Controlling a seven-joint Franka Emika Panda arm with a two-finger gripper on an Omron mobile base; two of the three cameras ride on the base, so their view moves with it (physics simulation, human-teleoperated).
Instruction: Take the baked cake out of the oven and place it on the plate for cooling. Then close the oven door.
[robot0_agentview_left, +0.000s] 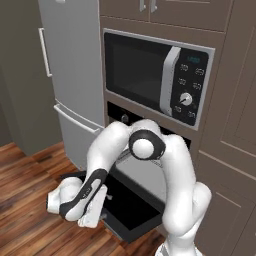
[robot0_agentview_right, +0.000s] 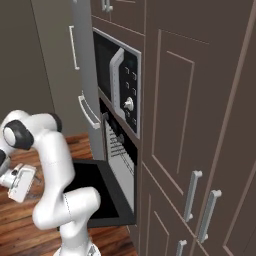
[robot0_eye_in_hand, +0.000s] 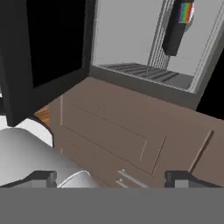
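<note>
The black oven (robot0_agentview_right: 120, 165) is seen wide open, grey inside, its glass door (robot0_agentview_right: 95, 192) dropped flat, wire racks (robot0_eye_in_hand: 144, 72) exposed.

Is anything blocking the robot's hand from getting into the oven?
Nothing visible does. The oven door hangs open beside the open gripper, and the hand view looks past it into the oven and its wire racks.

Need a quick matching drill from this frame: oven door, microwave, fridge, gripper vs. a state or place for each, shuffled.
Things:
1. oven door
2. microwave
3. fridge
4. gripper

States or places:
A. above the oven, door shut
B. jaws open, holding nothing
C. dropped open, lying flat
D. grey, left of the oven column

Pairs: 1-C, 2-A, 3-D, 4-B
</note>
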